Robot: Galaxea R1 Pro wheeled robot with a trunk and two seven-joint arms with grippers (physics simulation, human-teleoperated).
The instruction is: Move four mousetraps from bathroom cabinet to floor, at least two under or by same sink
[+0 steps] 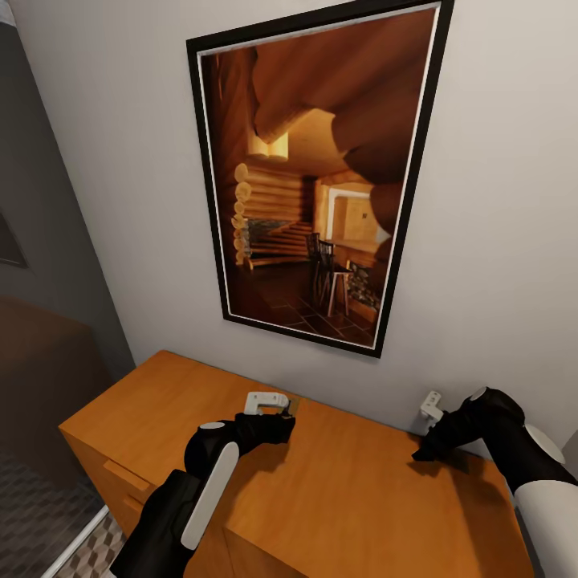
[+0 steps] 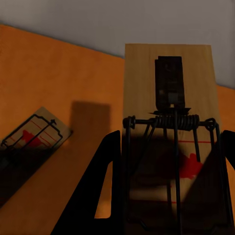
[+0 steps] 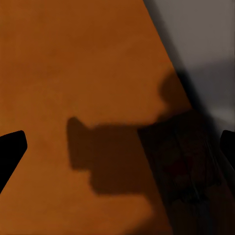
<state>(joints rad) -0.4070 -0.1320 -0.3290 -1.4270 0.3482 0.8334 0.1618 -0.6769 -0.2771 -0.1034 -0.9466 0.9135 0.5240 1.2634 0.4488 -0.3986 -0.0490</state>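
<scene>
Head view shows both arms over the orange cabinet (image 1: 361, 482) below a framed picture (image 1: 317, 172). Left gripper (image 2: 166, 161) clamps a mousetrap (image 2: 169, 98) between its fingers, lifted above the top; a second mousetrap (image 2: 34, 134) lies flat nearby. Right gripper (image 3: 117, 147) hangs spread wide over another, shadowed mousetrap (image 3: 188, 166) by the wall.

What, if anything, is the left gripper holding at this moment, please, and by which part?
The left gripper has its jaws on either side of a small flat wooden mousetrap, at the spring and red-marked end; whether they actually clamp it cannot be told.
</scene>
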